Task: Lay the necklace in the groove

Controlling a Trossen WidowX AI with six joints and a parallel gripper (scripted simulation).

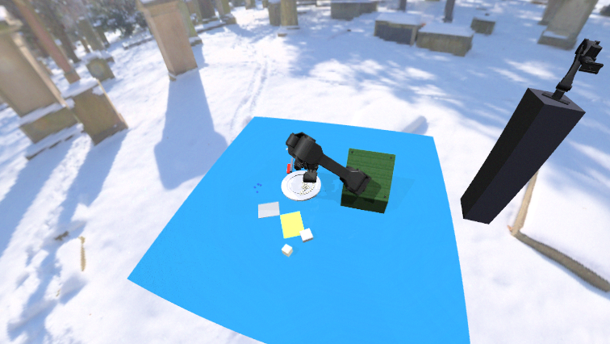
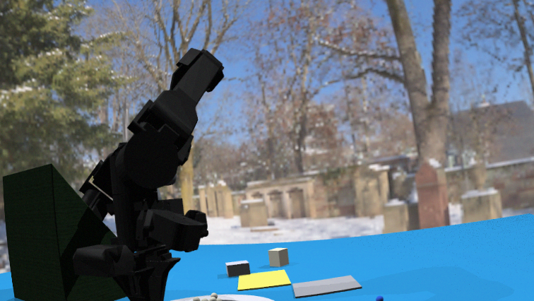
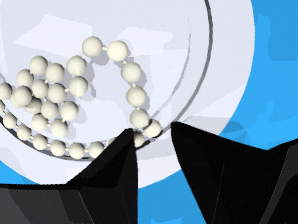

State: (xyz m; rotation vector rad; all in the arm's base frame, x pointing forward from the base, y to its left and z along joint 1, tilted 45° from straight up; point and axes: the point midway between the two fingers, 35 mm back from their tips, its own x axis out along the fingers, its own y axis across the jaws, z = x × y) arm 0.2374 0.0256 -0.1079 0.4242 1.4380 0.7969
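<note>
Black parallel jaws, lower part of the wrist view: spread, a modest gap between the black fingertips, nothing gripped. Necklace of pearl beads: on the board, one stretch along the lower-left groove, the rest looped and heaped inside; a bead shows just beside the left-hand tip. Round white bead board: centre of the top view, on the blue bench. Yellow square sheet: below the board there, grey flat panel to its upper left. Dark green box: right of the board.
</note>
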